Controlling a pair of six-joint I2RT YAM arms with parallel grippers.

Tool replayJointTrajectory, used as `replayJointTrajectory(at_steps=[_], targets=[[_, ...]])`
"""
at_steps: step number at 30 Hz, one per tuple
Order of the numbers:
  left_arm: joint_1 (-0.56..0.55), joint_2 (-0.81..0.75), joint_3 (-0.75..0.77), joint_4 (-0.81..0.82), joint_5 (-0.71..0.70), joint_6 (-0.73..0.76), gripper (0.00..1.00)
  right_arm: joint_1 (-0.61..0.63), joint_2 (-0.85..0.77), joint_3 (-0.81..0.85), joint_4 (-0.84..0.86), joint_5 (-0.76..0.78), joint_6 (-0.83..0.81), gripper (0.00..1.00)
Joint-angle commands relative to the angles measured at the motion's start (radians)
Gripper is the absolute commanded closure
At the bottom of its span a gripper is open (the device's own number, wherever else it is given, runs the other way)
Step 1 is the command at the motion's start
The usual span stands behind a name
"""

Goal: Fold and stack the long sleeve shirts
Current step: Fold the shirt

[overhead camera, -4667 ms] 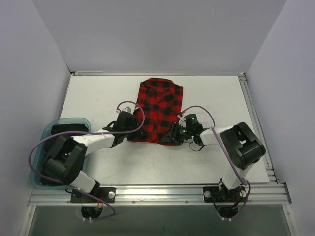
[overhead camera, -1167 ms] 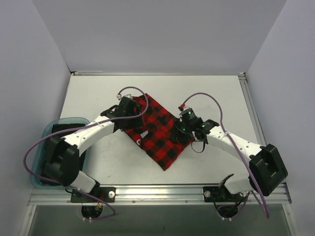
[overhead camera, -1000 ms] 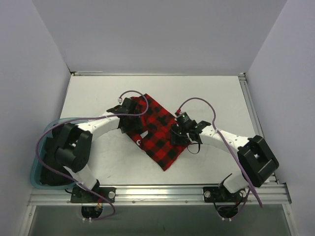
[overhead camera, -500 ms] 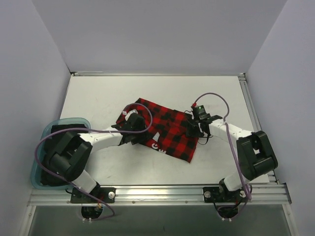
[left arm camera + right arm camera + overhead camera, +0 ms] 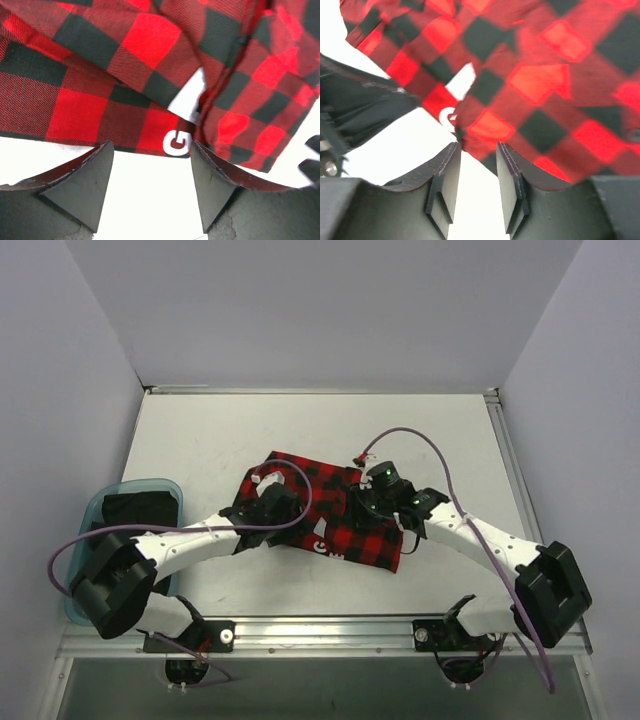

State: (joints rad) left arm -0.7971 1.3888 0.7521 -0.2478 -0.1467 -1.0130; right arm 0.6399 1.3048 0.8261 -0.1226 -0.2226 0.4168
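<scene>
A white tabletop (image 5: 200, 440) fills my walled cell, with a teal bin (image 5: 95, 510) at its left edge holding dark cloth. The flannel shirt (image 5: 325, 505) lies folded near the middle of the tabletop, white lettering along its near hem. My left gripper (image 5: 150, 170) is spread just short of that hem; my right gripper (image 5: 472, 165) is spread narrowly at the shirt's edge, pinching nothing

text: white "G" | on: flannel shirt (image 5: 125, 85), near its edge | further letters: unreadable
</scene>
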Motion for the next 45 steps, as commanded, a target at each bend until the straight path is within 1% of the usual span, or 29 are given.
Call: replayJointTrajectory(at_steps=[1, 6, 8, 11, 12, 13, 16, 20, 21, 22, 23, 24, 25, 26, 29, 30, 31, 32, 33, 35, 36, 37, 38, 40, 41, 42, 45], targets=[[-0.002, 0.045, -0.01, 0.016, -0.004, 0.001, 0.28, 0.055, 0.062, -0.019, 0.066, 0.025, 0.08, 0.66], [-0.002, 0.107, -0.036, 0.065, 0.016, -0.024, 0.29, 0.118, 0.192, -0.028, 0.156, 0.011, 0.065, 0.73], [-0.002, 0.133, -0.037, 0.073, 0.009, -0.032, 0.29, 0.133, 0.246, -0.019, 0.158, -0.001, 0.065, 0.76], [0.001, 0.15, -0.039, 0.076, 0.004, -0.044, 0.29, 0.178, 0.28, -0.007, 0.138, -0.02, 0.065, 0.78], [0.001, 0.157, -0.039, 0.076, 0.002, -0.048, 0.29, 0.204, 0.283, 0.001, 0.127, -0.018, 0.06, 0.8], [0.006, 0.159, -0.04, 0.077, 0.002, -0.052, 0.29, 0.213, 0.281, 0.004, 0.086, -0.017, 0.06, 0.8], [0.009, 0.153, -0.042, 0.076, -0.001, -0.055, 0.29, 0.23, 0.248, -0.005, 0.038, -0.018, 0.062, 0.8], [0.01, 0.106, -0.033, 0.056, -0.008, -0.038, 0.29, 0.215, 0.16, -0.001, -0.012, 0.006, 0.05, 0.78], [0.009, 0.092, -0.022, 0.05, -0.01, -0.032, 0.28, 0.202, 0.143, 0.007, -0.026, 0.005, 0.048, 0.77], [0.009, 0.078, -0.016, 0.032, -0.013, -0.024, 0.28, 0.189, 0.099, 0.017, -0.043, -0.003, 0.048, 0.76], [0.004, 0.049, -0.01, 0.024, -0.019, -0.006, 0.27, 0.147, 0.074, 0.018, -0.045, -0.014, 0.05, 0.75], [0.003, 0.032, -0.002, 0.009, -0.022, 0.004, 0.26, 0.121, 0.05, 0.018, -0.048, -0.046, 0.051, 0.69], [-0.002, 0.018, 0.019, -0.001, -0.022, 0.013, 0.24, 0.094, -0.002, 0.015, -0.048, -0.06, 0.059, 0.67], [-0.005, -0.006, 0.035, -0.01, -0.024, 0.028, 0.23, 0.023, -0.03, 0.004, -0.048, -0.07, 0.063, 0.65], [-0.039, -0.03, 0.104, -0.028, -0.025, 0.051, 0.2, -0.089, -0.114, -0.027, -0.043, -0.113, 0.073, 0.62], [-0.063, -0.03, 0.124, -0.03, -0.027, 0.056, 0.19, -0.174, -0.127, -0.034, -0.032, -0.138, 0.077, 0.62], [-0.073, -0.024, 0.148, -0.028, -0.027, 0.06, 0.19, -0.215, -0.142, -0.045, -0.02, -0.202, 0.085, 0.62], [-0.082, 0.002, 0.197, -0.028, -0.016, 0.066, 0.19, -0.258, -0.148, -0.07, -0.006, -0.234, 0.111, 0.62], [-0.093, 0.019, 0.225, -0.022, -0.008, 0.07, 0.19, -0.334, -0.151, -0.083, 0.044, -0.266, 0.123, 0.62], [-0.103, 0.083, 0.291, -0.008, 0.013, 0.079, 0.19, -0.393, -0.148, -0.117, 0.107, -0.354, 0.157, 0.62], [-0.108, 0.108, 0.309, 0.011, 0.018, 0.083, 0.2, -0.428, -0.141, -0.145, 0.18, -0.382, 0.189, 0.63], [-0.117, 0.133, 0.325, 0.021, 0.022, 0.086, 0.21, -0.44, -0.115, -0.154, 0.211, -0.403, 0.203, 0.63], [-0.119, 0.182, 0.352, 0.033, 0.038, 0.09, 0.25, -0.45, -0.099, -0.163, 0.244, -0.441, 0.214, 0.63], [-0.125, 0.232, 0.369, 0.076, 0.059, 0.091, 0.3, -0.468, -0.044, -0.2, 0.348, -0.468, 0.256, 0.64], [-0.125, 0.275, 0.371, 0.091, 0.073, 0.091, 0.33, -0.474, -0.026, -0.217, 0.386, -0.477, 0.273, 0.64], [-0.125, 0.297, 0.369, 0.111, 0.075, 0.093, 0.38, -0.482, -0.007, -0.234, 0.453, -0.484, 0.286, 0.64], [-0.12, 0.366, 0.336, 0.136, 0.065, 0.094, 0.48, -0.503, 0.072, -0.288, 0.549, -0.492, 0.309, 0.64]])
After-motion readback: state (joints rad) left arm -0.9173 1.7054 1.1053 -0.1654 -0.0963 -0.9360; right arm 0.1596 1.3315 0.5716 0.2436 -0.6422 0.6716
